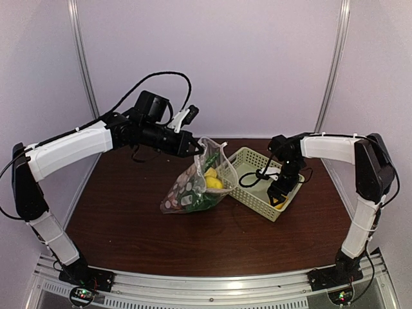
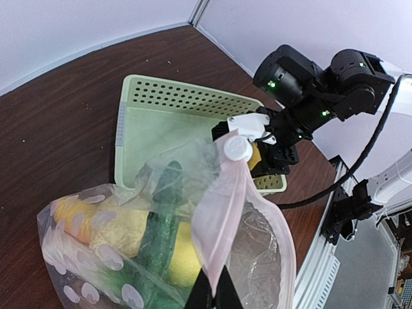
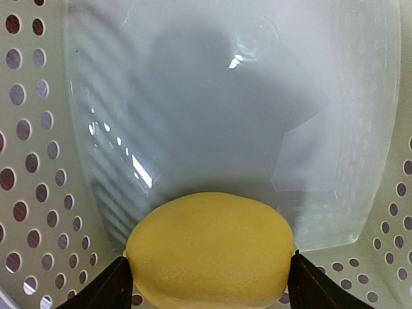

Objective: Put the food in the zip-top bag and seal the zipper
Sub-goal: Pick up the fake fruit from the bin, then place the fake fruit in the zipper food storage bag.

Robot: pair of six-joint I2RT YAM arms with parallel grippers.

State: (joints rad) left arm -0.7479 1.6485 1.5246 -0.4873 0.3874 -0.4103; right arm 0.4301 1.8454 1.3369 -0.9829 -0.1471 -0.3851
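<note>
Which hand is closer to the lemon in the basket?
Right. The right hand is closing on the lemon from both sides inside the basket; the left hand is off at the zip-top bag, pinching its zipper.

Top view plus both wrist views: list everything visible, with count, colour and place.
zip-top bag: one, clear with whitish dots, table centre, mouth lifted
zipper: one, pale pink strip, along bag mouth
bagged food: several pieces, yellow and dark green, inside bag
basket: one, pale green, right of bag
lemon: one, yellow, inside basket
table: one, dark brown
left hand: black, pinching the bag's mouth edge
right hand: black, down in basket, closing on lemon
</note>
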